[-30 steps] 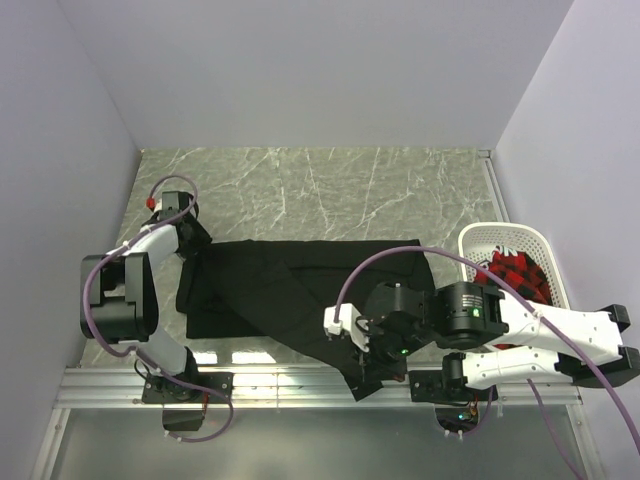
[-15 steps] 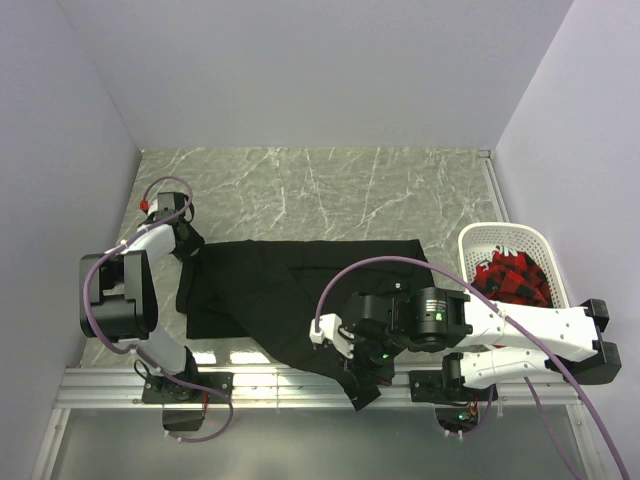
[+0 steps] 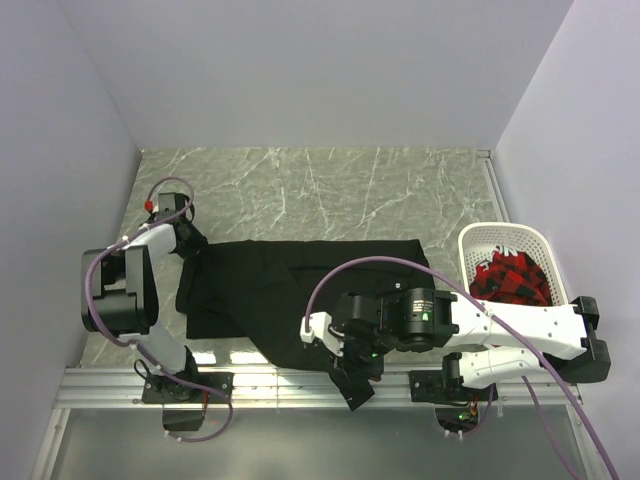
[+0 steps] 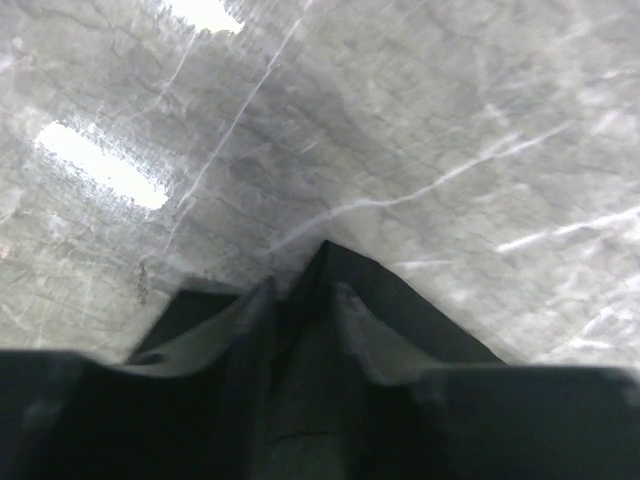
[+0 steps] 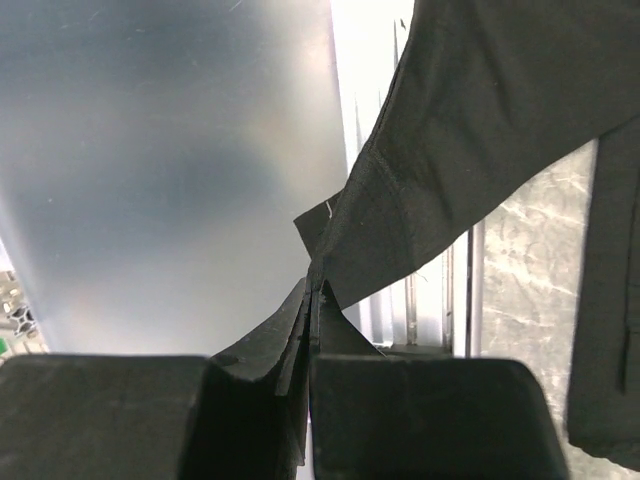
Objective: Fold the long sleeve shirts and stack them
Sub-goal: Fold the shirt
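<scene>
Pinching tight, the right jaws are closed flat on an edge of the black long sleeve shirt, the two dark fingers pressed together with only a thin fold of cloth caught between their tips. That caught piece hangs out past the near edge of the worktop, over the metal rail at the front, and the cloth runs up from it in a taut slant. Over at the shirt's far left corner, the left jaws stand partway open, a dark finger on each side of a pointed peak of black cloth that rises between them. From the blurred wrist view I cannot tell whether they have actually bitten on it or only straddle it. The rest of the shirt lies spread across the near half of the grey marbled worktop, between the two arms, mostly flat with a diagonal crease across the middle. Well off to the right, against the wall, sits a white slatted basket with a bundle of red and black cloth inside.
</scene>
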`<action>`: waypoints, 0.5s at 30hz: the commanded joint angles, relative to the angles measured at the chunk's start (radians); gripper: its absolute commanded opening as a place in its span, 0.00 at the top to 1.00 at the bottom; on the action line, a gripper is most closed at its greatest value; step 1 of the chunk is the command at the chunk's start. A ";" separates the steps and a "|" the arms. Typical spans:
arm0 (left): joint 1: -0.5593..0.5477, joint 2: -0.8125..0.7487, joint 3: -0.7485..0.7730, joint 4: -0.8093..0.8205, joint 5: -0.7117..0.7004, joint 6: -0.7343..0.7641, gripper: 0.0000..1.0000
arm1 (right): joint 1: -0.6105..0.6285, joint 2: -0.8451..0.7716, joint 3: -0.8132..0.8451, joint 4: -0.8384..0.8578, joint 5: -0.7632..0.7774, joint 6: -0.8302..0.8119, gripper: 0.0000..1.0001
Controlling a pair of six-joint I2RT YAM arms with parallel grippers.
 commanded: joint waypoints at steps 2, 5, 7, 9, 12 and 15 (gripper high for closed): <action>0.003 0.038 0.035 0.012 0.002 0.017 0.74 | -0.004 -0.004 0.026 0.043 0.023 -0.030 1.00; 0.005 0.051 0.045 0.014 -0.028 0.029 0.90 | -0.007 0.000 0.029 0.033 0.018 -0.037 1.00; 0.021 0.058 0.051 0.021 -0.050 0.029 1.00 | -0.009 0.000 0.032 0.027 0.009 -0.044 1.00; 0.040 0.064 0.055 0.027 -0.060 0.024 0.99 | -0.009 0.000 0.037 0.021 -0.003 -0.052 1.00; 0.080 0.084 0.068 0.026 -0.087 0.009 1.00 | -0.010 -0.012 0.038 0.014 -0.020 -0.057 1.00; 0.104 0.096 0.071 0.029 -0.071 -0.002 0.99 | -0.010 -0.023 0.038 0.017 -0.028 -0.061 1.00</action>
